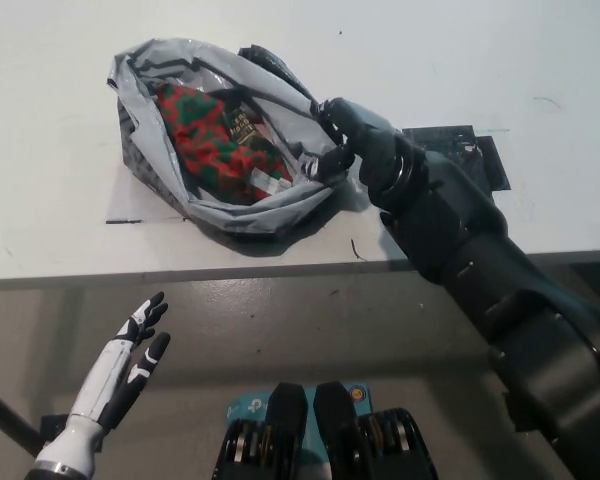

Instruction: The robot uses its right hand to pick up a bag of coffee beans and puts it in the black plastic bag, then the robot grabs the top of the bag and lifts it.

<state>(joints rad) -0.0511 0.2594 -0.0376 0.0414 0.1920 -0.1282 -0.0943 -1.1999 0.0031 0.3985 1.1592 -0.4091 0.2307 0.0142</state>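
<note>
We are looking steeply down on a white tabletop point(60, 220). A crumpled plastic bag point(230, 205), black on the outside with a grey-silver lining, is lying open on it near the front edge. Inside the opening we are seeing the red-and-green patterned bag of coffee beans point(215, 150), lying tilted with a black label panel point(242, 125) and a small white tag point(272, 185) showing on the side nearer the black fingers.

The black right hand point(352, 135) is reaching in from the lower right, its arm crossing the table edge. Its fingers point(332, 160) are curling together around the bag's rim on the right side of the opening, pinching a fold of the plastic there. The coffee bag is sitting just to the left of those fingertips, inside the rim, apart from them as far as we can tell. The plastic bag's bottom is resting on the table.

A flat black square patch point(460, 150) is lying on the tabletop just behind the black wrist, partly hidden by the arm.

The white left hand point(130, 360) is hanging below the table edge at lower left, holding nothing, its dark-tipped fingers point(150, 312) spread and pointing upward toward the table.
</note>
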